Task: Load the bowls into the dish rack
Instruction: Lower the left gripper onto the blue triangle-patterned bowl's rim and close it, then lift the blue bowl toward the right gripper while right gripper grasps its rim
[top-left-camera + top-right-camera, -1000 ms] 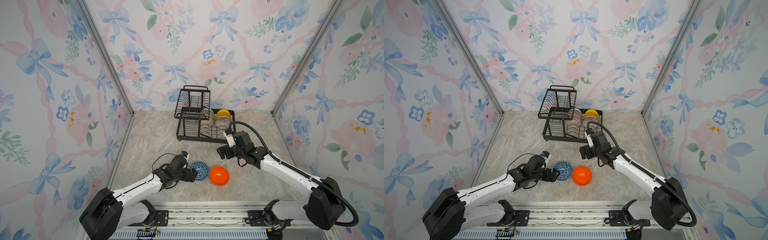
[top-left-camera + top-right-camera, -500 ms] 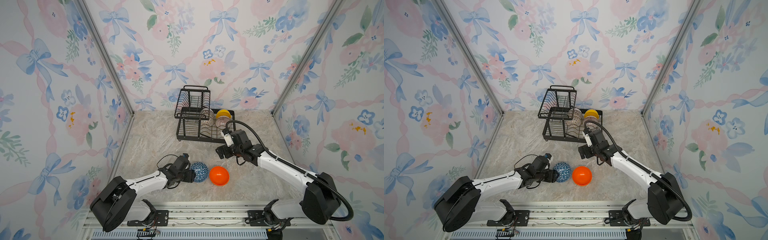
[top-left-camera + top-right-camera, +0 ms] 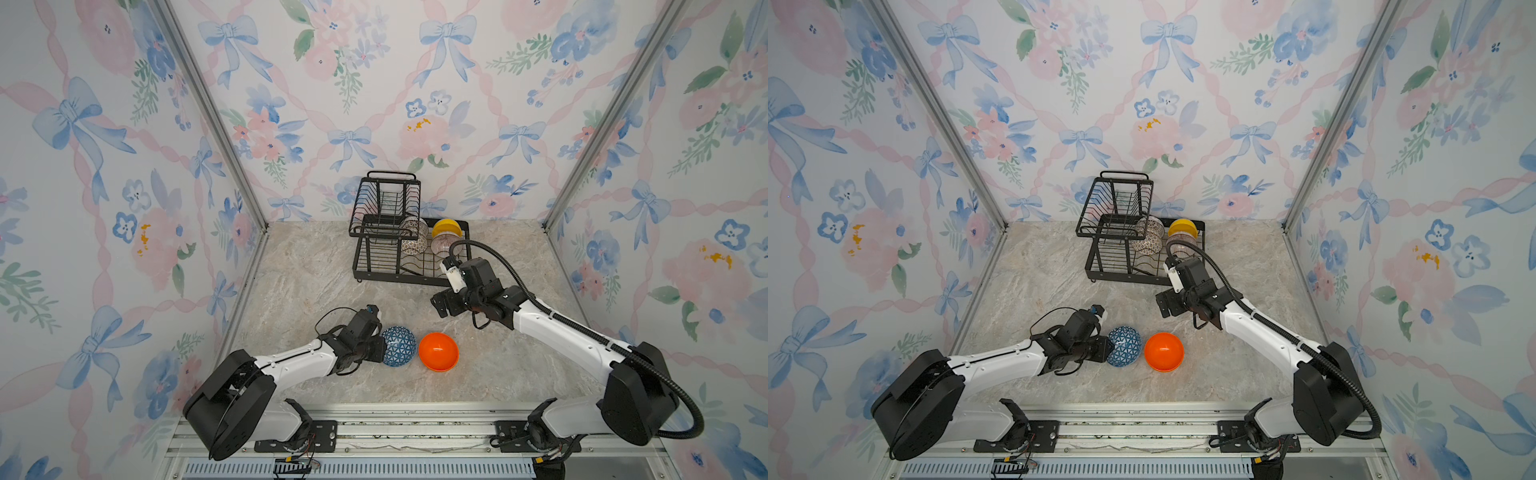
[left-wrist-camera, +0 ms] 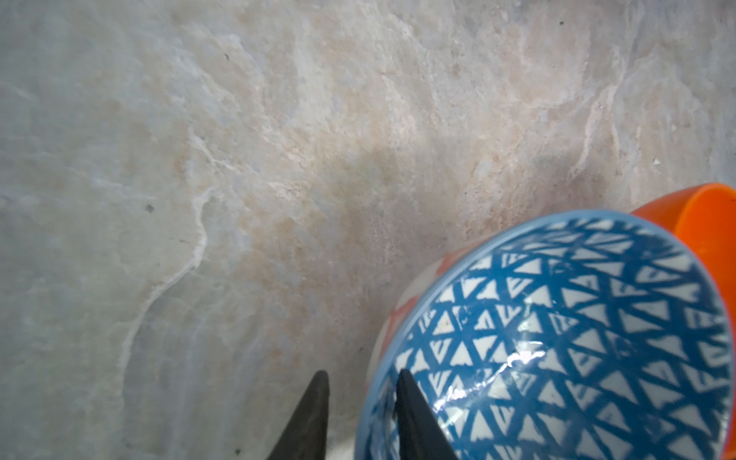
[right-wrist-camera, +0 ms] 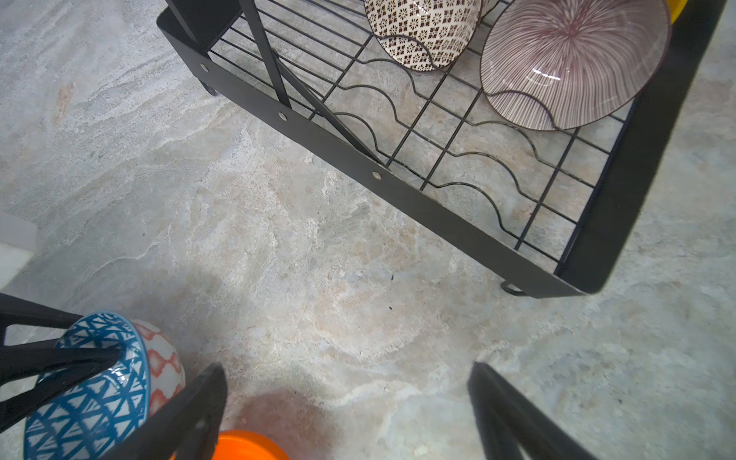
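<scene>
The blue bowl with white triangles (image 3: 399, 346) (image 3: 1124, 346) lies tilted on the marble floor, just left of the orange bowl (image 3: 438, 351) (image 3: 1164, 351). My left gripper (image 3: 380, 347) (image 4: 360, 376) is shut on the blue bowl's (image 4: 577, 338) rim, one finger inside and one outside. My right gripper (image 3: 438, 305) (image 5: 346, 370) hangs open and holds nothing, between the orange bowl (image 5: 247, 446) and the dish rack (image 3: 399, 276) (image 5: 398, 191). The rack's tray holds a yellow bowl (image 3: 446, 227), a pinkish ribbed bowl (image 5: 569, 59) and two white patterned bowls (image 3: 413, 245).
The rack's raised basket tier (image 3: 384, 208) with its loop handle stands at the back left of the tray. Floral walls close in the floor on three sides. Bare marble (image 3: 311, 282) lies left of the rack.
My left gripper has closed its jaws onto the blue bowl's rim, and the bowl has tipped a little. The right gripper has drifted slightly and stayed open.
</scene>
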Available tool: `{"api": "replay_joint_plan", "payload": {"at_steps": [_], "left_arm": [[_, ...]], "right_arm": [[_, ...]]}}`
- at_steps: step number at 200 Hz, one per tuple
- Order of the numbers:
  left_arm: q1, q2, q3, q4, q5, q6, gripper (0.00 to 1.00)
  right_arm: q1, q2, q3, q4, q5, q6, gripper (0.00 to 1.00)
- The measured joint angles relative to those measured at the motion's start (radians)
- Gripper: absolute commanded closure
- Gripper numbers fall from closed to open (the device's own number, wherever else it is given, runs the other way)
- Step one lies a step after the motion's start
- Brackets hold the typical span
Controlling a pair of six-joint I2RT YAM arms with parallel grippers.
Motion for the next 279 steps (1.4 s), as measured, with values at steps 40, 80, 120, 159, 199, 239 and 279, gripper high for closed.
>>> {"api": "replay_joint_plan", "payload": {"at_steps": [40, 80, 120, 159, 199, 239, 279], "left_arm": [[0.022, -0.031, 0.004, 0.008, 0.021, 0.013, 1.00], [0.039, -0.047, -0.002, -0.012, 0.019, 0.014, 1.00], [0.045, -0.075, -0.012, -0.031, 0.013, 0.021, 1.00], [0.045, -0.121, -0.013, -0.042, 0.005, 0.038, 1.00], [0.045, -0.195, -0.013, -0.072, -0.029, 0.063, 1.00], [0.043, -0.270, -0.011, -0.092, -0.120, 0.086, 1.00], [0.017, -0.299, 0.024, -0.106, -0.237, 0.087, 1.00]], "right_arm": [[-0.001, 0.000, 0.000, -0.005, -0.001, 0.000, 0.03], [-0.006, 0.013, 0.012, -0.009, -0.008, 0.000, 0.03], [-0.006, 0.014, 0.013, -0.011, -0.017, 0.000, 0.03], [-0.006, 0.014, 0.013, -0.011, -0.021, 0.000, 0.03], [-0.006, 0.013, 0.013, -0.012, -0.035, 0.000, 0.03], [-0.005, -0.006, 0.013, -0.015, -0.067, 0.001, 0.03], [0.003, -0.035, 0.039, -0.024, -0.080, 0.001, 0.03]]}}
